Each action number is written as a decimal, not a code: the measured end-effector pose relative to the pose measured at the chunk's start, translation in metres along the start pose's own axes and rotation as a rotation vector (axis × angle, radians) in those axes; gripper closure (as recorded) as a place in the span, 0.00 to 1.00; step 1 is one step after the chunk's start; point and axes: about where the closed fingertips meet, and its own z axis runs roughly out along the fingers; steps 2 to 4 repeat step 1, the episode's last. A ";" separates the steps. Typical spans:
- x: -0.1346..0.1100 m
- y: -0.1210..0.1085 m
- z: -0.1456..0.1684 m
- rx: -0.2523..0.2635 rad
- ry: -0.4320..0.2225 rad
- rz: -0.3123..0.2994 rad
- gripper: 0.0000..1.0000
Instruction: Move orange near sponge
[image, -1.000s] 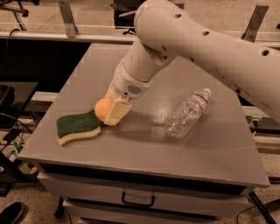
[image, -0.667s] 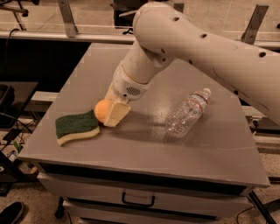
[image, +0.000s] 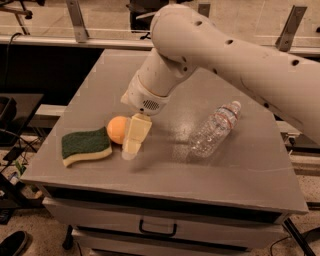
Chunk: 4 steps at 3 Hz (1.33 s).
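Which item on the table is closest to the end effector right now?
The orange: it sits right beside the end effector, between it and the sponge. The bottle lies apart on the other side.

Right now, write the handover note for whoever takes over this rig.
End effector: low over the table, against the orange on the side away from the sponge; open, not holding the orange.
Orange: on the table, right beside the sponge.
Done: orange looks near the sponge.
Left: probably only backing the end effector away without nudging the orange.
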 end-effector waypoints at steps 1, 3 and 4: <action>0.000 0.000 0.000 0.000 0.000 0.000 0.00; 0.000 0.000 0.000 0.000 0.000 0.000 0.00; 0.000 0.000 0.000 0.000 0.000 0.000 0.00</action>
